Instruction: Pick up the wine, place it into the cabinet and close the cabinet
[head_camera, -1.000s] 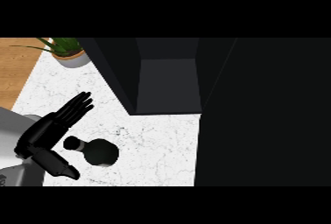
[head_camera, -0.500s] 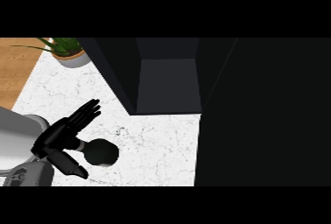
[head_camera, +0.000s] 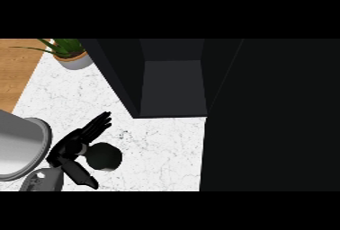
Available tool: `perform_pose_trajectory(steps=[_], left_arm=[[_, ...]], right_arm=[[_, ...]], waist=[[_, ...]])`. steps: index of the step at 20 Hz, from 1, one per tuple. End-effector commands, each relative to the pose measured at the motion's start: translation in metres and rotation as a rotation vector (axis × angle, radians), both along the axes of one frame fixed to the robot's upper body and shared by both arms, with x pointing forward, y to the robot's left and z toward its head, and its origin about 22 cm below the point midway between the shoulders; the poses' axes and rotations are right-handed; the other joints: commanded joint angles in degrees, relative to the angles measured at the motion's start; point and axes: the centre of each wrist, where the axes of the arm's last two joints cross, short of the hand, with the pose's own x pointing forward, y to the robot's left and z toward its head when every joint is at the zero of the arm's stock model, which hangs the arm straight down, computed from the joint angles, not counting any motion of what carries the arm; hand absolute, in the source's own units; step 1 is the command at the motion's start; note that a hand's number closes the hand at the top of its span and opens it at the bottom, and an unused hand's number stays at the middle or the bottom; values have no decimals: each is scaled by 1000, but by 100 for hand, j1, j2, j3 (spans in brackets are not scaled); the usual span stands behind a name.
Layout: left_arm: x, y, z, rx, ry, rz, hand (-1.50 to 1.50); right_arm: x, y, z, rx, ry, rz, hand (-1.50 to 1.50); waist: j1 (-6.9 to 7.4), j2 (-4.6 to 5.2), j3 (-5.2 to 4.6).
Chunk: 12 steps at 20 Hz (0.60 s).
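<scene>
The wine bottle [head_camera: 104,157] stands on the white marble counter [head_camera: 159,148], seen from above as a dark round shape. My left hand [head_camera: 68,150] is close against its left side. The fingers [head_camera: 93,129] point straight up and to the right past the bottle, and the thumb [head_camera: 82,175] sticks out below it, so the bottle sits in the gap between them. The hand is open. The dark cabinet [head_camera: 171,85] stands open at the back, its inside bare. My right hand shows nowhere.
A potted plant [head_camera: 68,54] stands at the back left, where the counter meets a wooden surface [head_camera: 16,72]. A wide black mass [head_camera: 272,117] fills the right side. A large grey forearm part [head_camera: 20,148] lies at the left edge.
My left hand has slid down and to the right, closing in on the bottle until fingers and thumb flank it. The bottle has stayed in place.
</scene>
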Motion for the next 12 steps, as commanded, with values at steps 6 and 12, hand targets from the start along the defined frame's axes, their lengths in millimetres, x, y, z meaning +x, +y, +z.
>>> perform_pose_trajectory(steps=[6,12], left_arm=[[-5,-26,-39,-74,42,48,-150],[0,-7,-45,-161,99,78,-150]], right_arm=[[-46,-13,35,67,-72,60,-150],[-48,-11,32,73,-71,51,-150]], waist=[[15,5,0],[-32,2,0]])
